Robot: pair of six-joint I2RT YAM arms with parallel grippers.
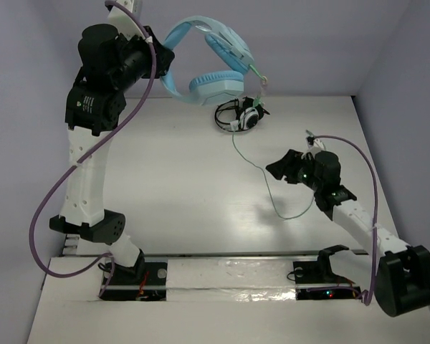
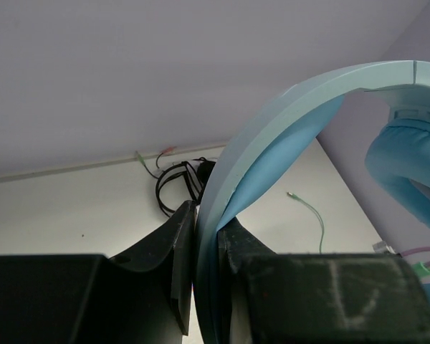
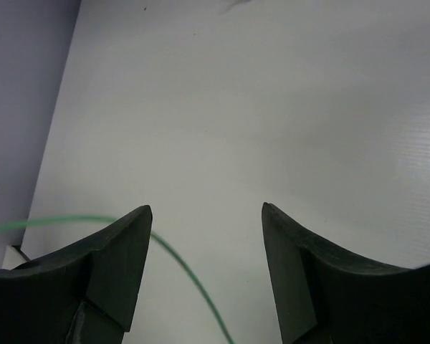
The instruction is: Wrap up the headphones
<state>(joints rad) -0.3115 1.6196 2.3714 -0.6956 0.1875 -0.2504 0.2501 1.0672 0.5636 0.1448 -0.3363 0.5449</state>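
My left gripper (image 2: pixel 206 229) is clamped on the headband (image 2: pixel 272 136) of the headphones (image 1: pixel 211 61), held high above the table's (image 1: pixel 172 179) far side, while below them the cable (image 3: pixel 179 264) runs slantwise under my nearer right gripper (image 3: pixel 206 208), its 2 fingers spread and empty.

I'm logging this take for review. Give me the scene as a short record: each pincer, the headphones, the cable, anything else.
left pincer: shut on the headband, holding the headphones up above the table
right pincer: open, empty, over the table
cable: hangs from the headphones down to the table; in the right wrist view it runs between the open jaws, not gripped
wrapping: not yet done
other: small black headset on the table's far side
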